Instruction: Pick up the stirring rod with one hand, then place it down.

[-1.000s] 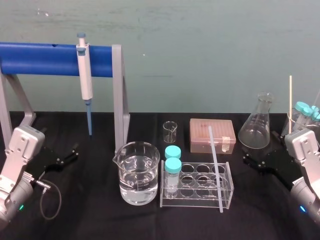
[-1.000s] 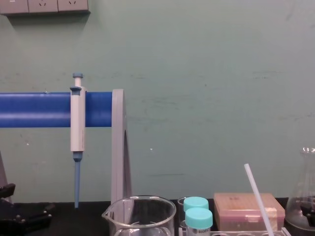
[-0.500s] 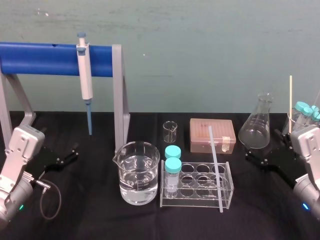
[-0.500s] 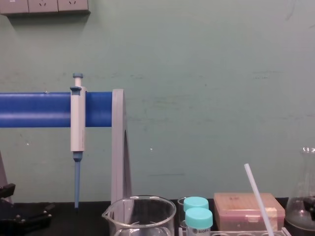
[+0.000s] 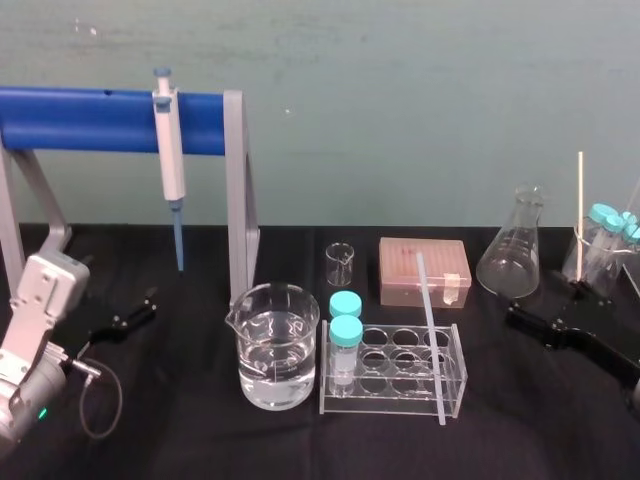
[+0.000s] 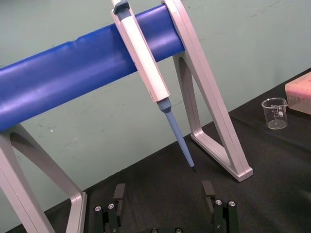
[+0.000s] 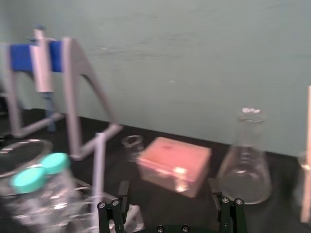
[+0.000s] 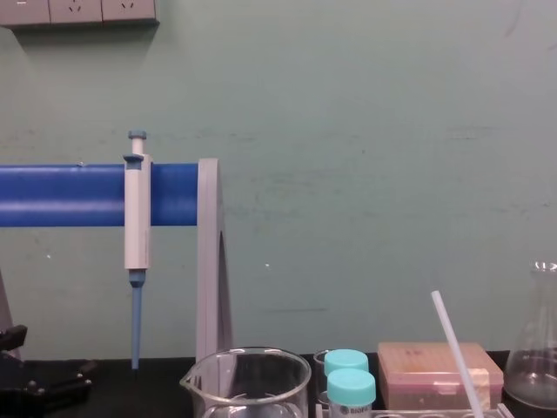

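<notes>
The stirring rod [image 5: 431, 340] leans across the right side of the clear rack [image 5: 392, 372]. Its low end is at the rack's front right corner. Its top end sticks up over the rack's back edge. I cannot tell if the low end rests on the bench [image 5: 200, 445] or in the rack.

The rod looks very thin, stiff and light. It is smooth, so it may slip or roll. It could be glass or plastic, and it may snap if it is squeezed too hard or bumped. The best place to hold it seems to be the bare top part above the rack, where nothing is in the way. A soft but sure pinch across it should do. Then it should go up along its own lean, so the rack does not tip.

The right claw [image 5: 535, 326] is to the right of the rack, well apart from it, low over the bench. Its fingers are spread wide and hold nothing. The left claw [image 5: 130, 316] is far to the left of the rack. It is spread wide too and holds nothing.
</notes>
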Robot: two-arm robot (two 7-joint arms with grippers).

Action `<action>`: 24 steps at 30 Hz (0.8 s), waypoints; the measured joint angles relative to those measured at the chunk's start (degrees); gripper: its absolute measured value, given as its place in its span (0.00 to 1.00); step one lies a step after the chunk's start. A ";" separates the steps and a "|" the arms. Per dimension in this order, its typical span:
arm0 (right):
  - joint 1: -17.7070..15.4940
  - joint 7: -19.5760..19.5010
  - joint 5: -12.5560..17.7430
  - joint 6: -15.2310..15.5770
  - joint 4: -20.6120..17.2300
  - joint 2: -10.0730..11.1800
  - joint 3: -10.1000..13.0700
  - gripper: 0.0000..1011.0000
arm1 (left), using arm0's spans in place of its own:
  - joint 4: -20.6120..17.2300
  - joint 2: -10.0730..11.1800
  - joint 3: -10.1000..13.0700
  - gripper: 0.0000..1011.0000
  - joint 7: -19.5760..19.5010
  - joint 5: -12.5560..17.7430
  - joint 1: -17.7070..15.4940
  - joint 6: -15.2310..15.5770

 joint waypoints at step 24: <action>11.62 8.90 1.51 11.39 4.58 -2.18 -9.49 0.99 | 0.00 0.00 -0.01 0.99 0.00 0.00 0.00 0.00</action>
